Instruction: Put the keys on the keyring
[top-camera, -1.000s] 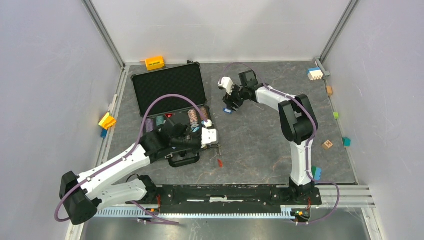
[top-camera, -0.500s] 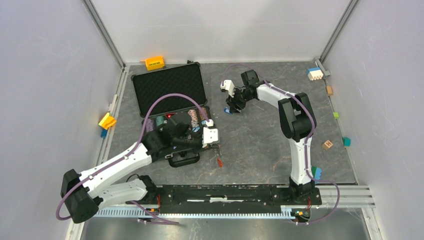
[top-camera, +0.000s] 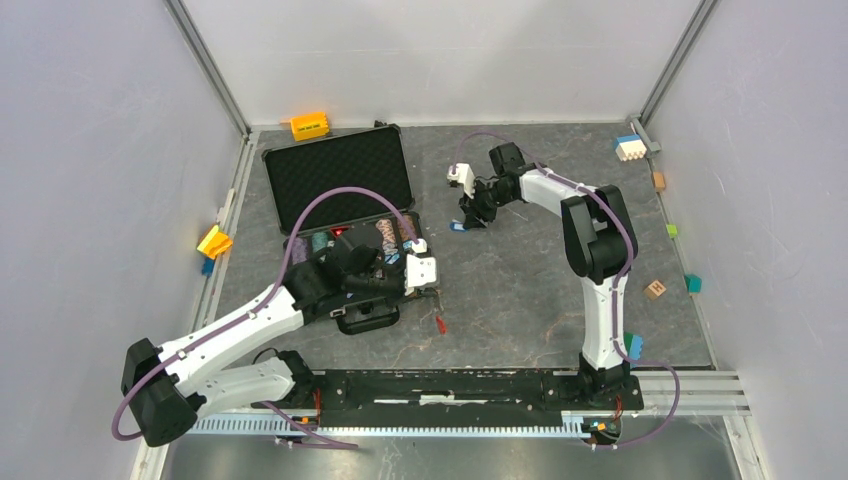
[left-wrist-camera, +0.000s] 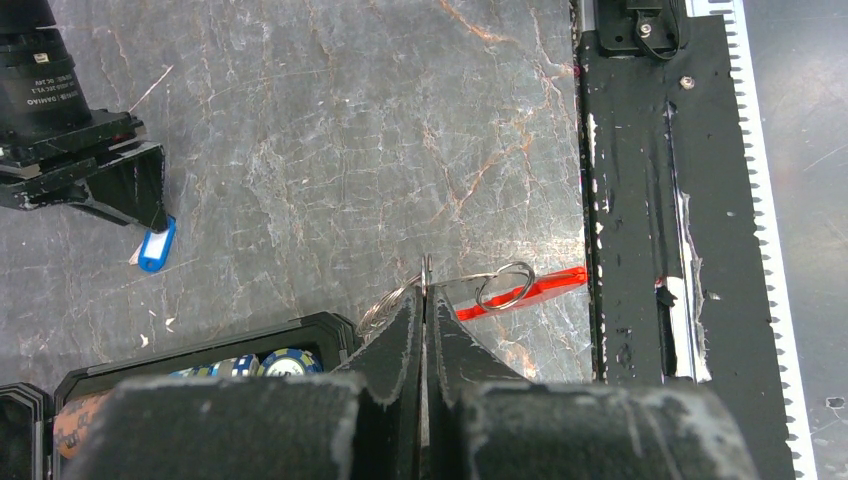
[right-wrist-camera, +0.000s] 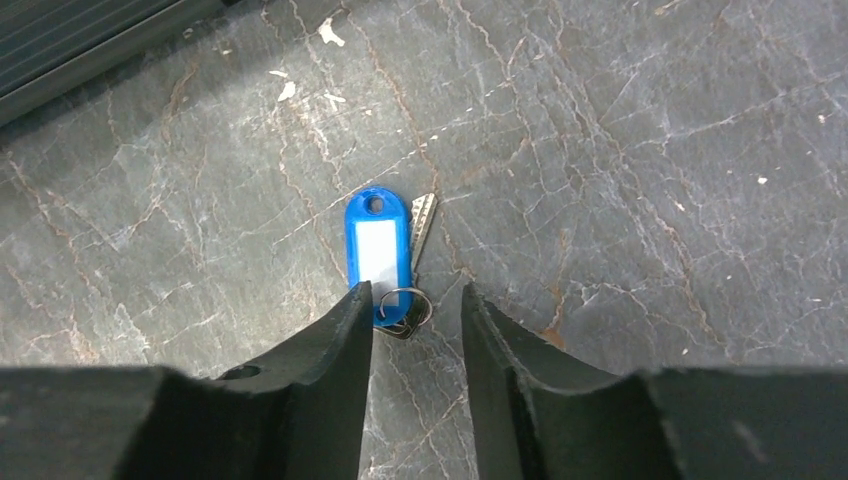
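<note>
Closest to my base, my left fingers (left-wrist-camera: 425, 305) are pressed tight together. They pinch the thin wire of the keyring (left-wrist-camera: 503, 285). Its round silver loop sticks out just past them. Its red strip (left-wrist-camera: 535, 287) is joined to that loop and points toward the black rail (left-wrist-camera: 640, 200).

Just beside these fingers sits the open black case (top-camera: 338, 175) with poker chips (left-wrist-camera: 290, 361) in it.

Farther out, my right fingers (top-camera: 470, 218) are low over the grey surface (left-wrist-camera: 330, 130). They are partly open and hold nothing. The key (right-wrist-camera: 422, 214) with its blue tag (right-wrist-camera: 377, 250) lies flat on the surface in front of them. The small ring (right-wrist-camera: 402, 303) joining key and tag sits in the gap between my two fingers, close to one of them. The key and the keyring are well apart.

By the far wall is an orange toy block (top-camera: 309, 125).
</note>
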